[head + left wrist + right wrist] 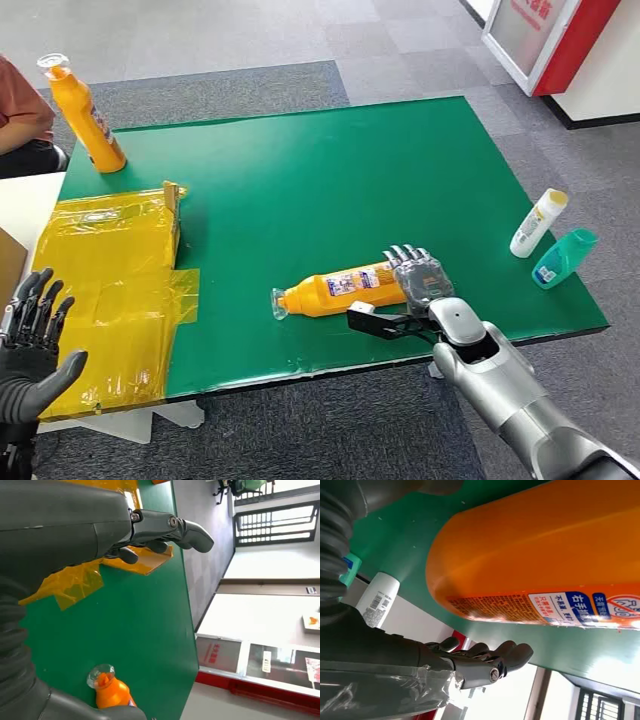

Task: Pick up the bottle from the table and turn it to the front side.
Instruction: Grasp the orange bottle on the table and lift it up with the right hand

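I see the bottle [349, 289] lying on its side on the green table [302, 180], cap toward my left. My right hand [411, 290] sits at its base end, fingers spread apart and holding nothing, thumb stretched along the near side. My left hand [34, 345] hangs open and empty over the yellow sheet [113, 270].
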You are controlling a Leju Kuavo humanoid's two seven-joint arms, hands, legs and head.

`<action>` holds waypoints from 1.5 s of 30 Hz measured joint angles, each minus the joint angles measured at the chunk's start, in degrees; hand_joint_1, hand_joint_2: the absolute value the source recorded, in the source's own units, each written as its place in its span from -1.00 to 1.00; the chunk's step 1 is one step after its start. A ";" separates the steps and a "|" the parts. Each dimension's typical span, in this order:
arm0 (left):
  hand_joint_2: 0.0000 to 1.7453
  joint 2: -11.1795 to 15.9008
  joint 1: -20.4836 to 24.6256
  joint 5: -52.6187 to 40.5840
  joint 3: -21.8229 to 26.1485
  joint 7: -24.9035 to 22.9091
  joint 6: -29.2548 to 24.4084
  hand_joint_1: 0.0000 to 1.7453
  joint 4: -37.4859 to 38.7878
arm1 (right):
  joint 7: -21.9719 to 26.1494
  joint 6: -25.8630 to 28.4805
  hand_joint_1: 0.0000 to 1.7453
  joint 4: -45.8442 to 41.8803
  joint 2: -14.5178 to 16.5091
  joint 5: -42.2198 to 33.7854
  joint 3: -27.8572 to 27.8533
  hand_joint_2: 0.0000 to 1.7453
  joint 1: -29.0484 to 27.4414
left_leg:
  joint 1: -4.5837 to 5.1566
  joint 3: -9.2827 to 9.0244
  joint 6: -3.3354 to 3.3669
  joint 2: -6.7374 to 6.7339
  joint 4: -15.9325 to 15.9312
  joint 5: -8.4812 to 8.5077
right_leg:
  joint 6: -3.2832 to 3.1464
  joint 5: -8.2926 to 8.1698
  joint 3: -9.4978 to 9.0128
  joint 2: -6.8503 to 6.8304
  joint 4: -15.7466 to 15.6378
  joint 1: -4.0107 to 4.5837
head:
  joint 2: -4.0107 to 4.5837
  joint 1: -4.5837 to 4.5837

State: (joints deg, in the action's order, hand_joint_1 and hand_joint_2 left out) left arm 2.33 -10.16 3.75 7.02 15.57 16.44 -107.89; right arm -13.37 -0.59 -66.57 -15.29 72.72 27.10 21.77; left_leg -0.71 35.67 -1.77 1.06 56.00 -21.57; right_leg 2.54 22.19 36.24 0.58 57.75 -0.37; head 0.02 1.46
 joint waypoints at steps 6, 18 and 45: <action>1.00 -0.14 0.03 -0.07 -0.02 -0.26 -0.01 -1.00 0.00 | -0.01 -0.02 -1.00 1.17 0.46 0.48 0.15 1.00 0.35 | 0.00 0.00 0.00 0.00 0.00 0.00 | 0.00 0.00 0.00 0.00 0.00 0.00 | 0.00 0.00; 1.00 -0.26 0.01 -0.08 -0.04 -0.54 -0.10 -1.00 0.00 | 0.10 -0.02 1.00 3.43 1.22 0.93 0.52 1.00 1.29 | 0.00 0.00 0.00 0.00 0.00 0.00 | 0.00 0.00 0.00 0.00 0.00 0.00 | 0.00 0.00; 1.00 -0.19 -0.35 0.07 -0.07 0.48 0.00 -1.00 -0.66 | 3.78 1.15 1.00 2.28 0.96 -1.05 0.76 1.00 -0.17 | 0.00 -0.02 0.00 0.00 0.00 0.00 | -0.01 0.00 0.01 0.01 -0.01 0.00 | 0.00 0.00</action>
State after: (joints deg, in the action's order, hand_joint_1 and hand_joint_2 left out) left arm 2.14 -10.51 3.82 6.95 16.05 16.43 -108.54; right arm -9.59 0.56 -64.29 -14.33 71.67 27.86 21.60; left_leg -0.72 35.65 -1.77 1.06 56.00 -21.58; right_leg 2.53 22.19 36.25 0.58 57.74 -0.37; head 0.02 1.46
